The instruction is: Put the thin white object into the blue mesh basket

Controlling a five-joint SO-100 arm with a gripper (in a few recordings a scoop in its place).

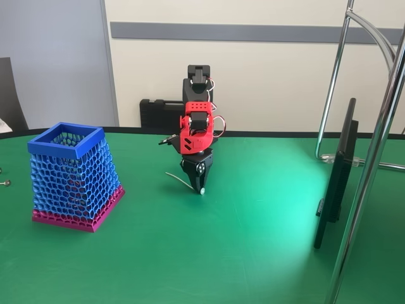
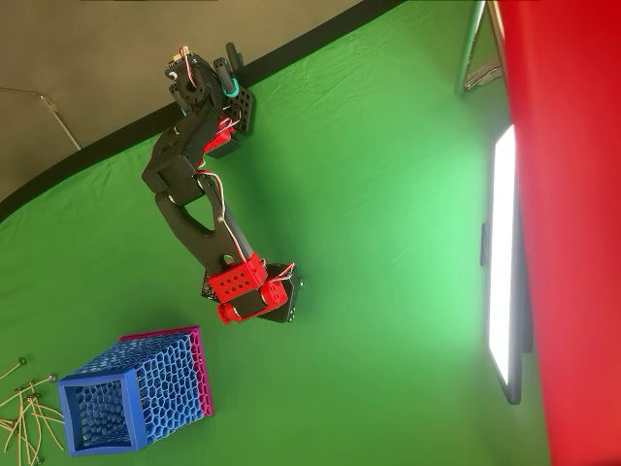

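Note:
The thin white object (image 1: 182,182) slants down from the left to its round knob by the fingertips, just above the green table. My gripper (image 1: 199,183) points straight down at the table's middle and looks shut on the stick near its knob end. In the overhead view the red wrist covers the fingers, so the gripper (image 2: 281,303) is seen from above and the stick is hidden. The blue mesh basket (image 1: 73,174) with its pink base stands upright to the left of the gripper, well apart from it. It is also in the overhead view (image 2: 136,388), below and left of the arm.
A dark screen (image 1: 338,171) stands on edge at the right beside chrome stand poles (image 1: 373,158). Small grey knobs of thin sticks lie at the table's left edge. Several thin pale sticks (image 2: 21,413) lie left of the basket. A black case (image 1: 161,114) sits behind the arm.

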